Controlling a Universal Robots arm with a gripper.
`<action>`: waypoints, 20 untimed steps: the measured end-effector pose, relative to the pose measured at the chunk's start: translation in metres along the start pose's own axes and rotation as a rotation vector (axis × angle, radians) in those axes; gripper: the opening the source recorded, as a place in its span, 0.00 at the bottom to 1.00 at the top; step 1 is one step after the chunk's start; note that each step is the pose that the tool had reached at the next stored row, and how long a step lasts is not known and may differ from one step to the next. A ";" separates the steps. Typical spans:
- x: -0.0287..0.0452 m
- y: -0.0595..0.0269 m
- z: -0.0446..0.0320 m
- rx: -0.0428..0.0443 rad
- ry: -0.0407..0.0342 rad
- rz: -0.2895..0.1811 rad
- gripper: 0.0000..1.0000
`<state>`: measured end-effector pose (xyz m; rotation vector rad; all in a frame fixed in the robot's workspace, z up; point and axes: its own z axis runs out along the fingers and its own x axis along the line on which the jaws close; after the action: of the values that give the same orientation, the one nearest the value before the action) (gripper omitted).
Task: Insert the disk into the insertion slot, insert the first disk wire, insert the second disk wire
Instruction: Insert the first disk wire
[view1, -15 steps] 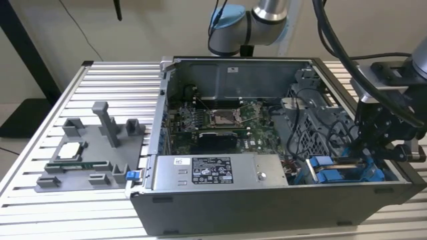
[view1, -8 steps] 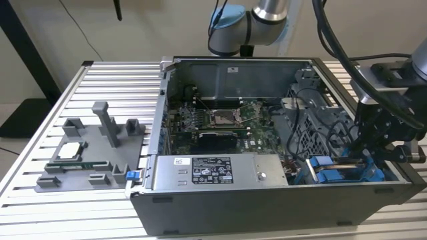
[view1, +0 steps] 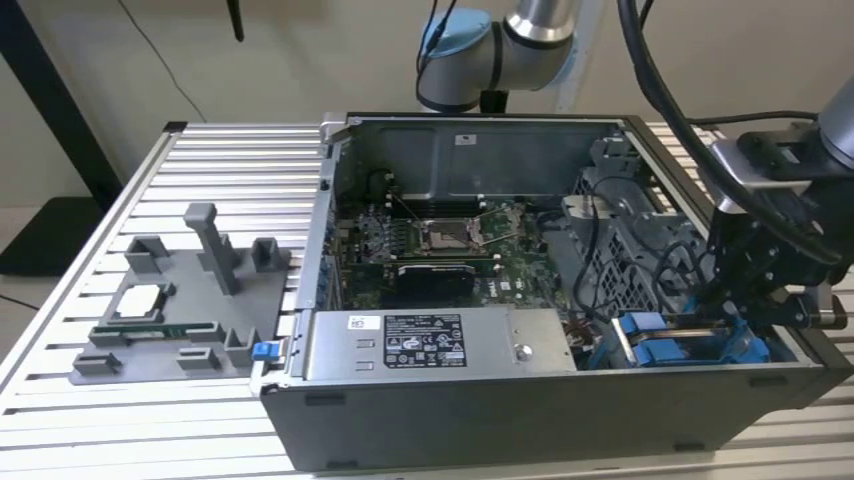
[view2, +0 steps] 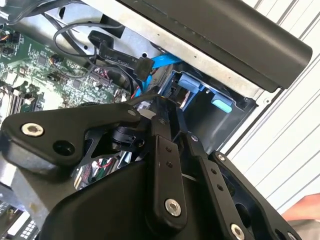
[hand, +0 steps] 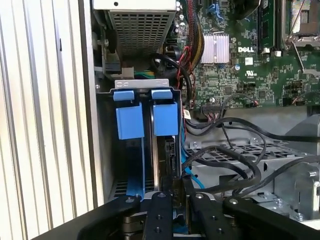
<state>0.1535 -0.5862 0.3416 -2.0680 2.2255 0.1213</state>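
The insertion slot (hand: 141, 85) is a grey metal bay with two blue clips (hand: 130, 122), at the case's near corner on the exterior view's right (view1: 663, 350). The disk (hand: 168, 155) stands on edge in the bay under the clip (hand: 165, 119) nearer the motherboard, with only its dark narrow side showing. My gripper (hand: 176, 199) reaches down into the bay (view1: 721, 320) and is shut on the disk's edge, one finger (hand: 159, 212) on each side. A blue wire (view2: 161, 62) and a black wire with a plug (view2: 143, 65) lie loose beside the bay.
The open computer case (view1: 534, 420) lies on a slatted table (view1: 227, 150). A grey box with a sticker (view1: 427, 345) sits beside the bay, the motherboard (view1: 441, 240) behind it. Black cables lie over a perforated cage (hand: 260, 150). A grey fixture (view1: 174, 310) stands on the exterior view's left.
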 end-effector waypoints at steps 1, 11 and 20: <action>0.0000 0.0000 0.0003 0.0005 -0.0001 0.000 0.00; -0.0009 0.0002 0.0033 0.0041 -0.0005 0.000 0.00; -0.0022 0.0010 0.0052 0.0091 -0.0017 -0.001 0.00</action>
<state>0.1527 -0.5832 0.3367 -2.0634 2.2200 0.1126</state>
